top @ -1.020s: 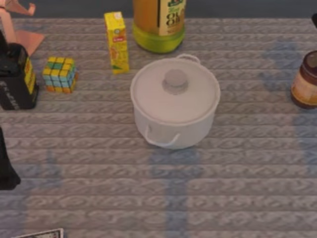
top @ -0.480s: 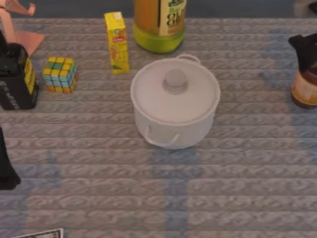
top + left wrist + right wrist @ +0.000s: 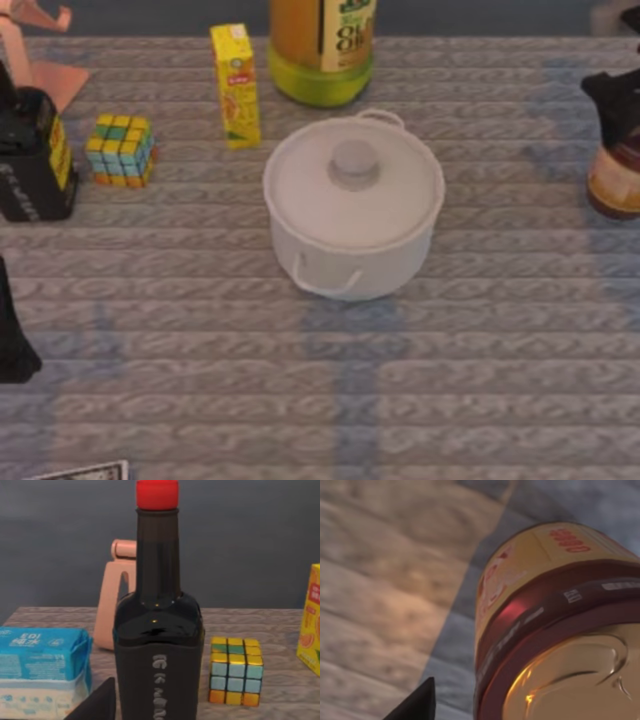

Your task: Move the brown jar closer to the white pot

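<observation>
The brown jar (image 3: 612,182) stands upright at the table's right edge, far to the right of the white pot (image 3: 353,205) in the middle. My right gripper (image 3: 616,112) hangs over the jar's far side and hides its lid. In the right wrist view the jar (image 3: 555,630) fills the picture, and one dark fingertip (image 3: 415,705) shows apart from its side, so the gripper is open and not touching it. My left gripper (image 3: 14,345) is parked at the left edge, open, holding nothing.
A big yellow-green bottle (image 3: 320,50) stands behind the pot, with a yellow juice carton (image 3: 235,85) to its left. A colour cube (image 3: 120,150), a dark sauce bottle (image 3: 35,150) and a pink object (image 3: 45,40) sit at the far left.
My right gripper came in from the far right corner and now sits over the brown jar, hardly moving in the last half second. The jar, the pot and the left arm have not moved.
</observation>
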`<state>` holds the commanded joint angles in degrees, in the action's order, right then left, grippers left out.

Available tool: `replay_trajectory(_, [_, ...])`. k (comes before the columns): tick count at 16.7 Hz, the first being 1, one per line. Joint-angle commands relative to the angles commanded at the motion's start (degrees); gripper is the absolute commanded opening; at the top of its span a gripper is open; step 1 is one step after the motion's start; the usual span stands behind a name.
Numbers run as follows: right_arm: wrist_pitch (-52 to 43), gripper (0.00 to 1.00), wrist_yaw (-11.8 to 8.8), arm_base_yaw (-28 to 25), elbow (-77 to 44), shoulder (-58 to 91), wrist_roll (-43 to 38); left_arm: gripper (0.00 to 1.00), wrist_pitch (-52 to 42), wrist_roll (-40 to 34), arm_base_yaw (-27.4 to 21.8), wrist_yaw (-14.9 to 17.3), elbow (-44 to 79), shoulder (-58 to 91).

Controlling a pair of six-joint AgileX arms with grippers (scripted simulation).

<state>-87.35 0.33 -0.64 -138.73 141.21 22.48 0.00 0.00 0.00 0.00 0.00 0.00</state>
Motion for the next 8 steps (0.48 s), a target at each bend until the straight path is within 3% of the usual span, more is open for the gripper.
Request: replay_trajectory(8, [11.9, 1.00, 0.0, 0.0, 13.7, -1.7, 0.0, 1.00, 0.0, 0.0, 0.0, 0.0, 0.0, 0.0])
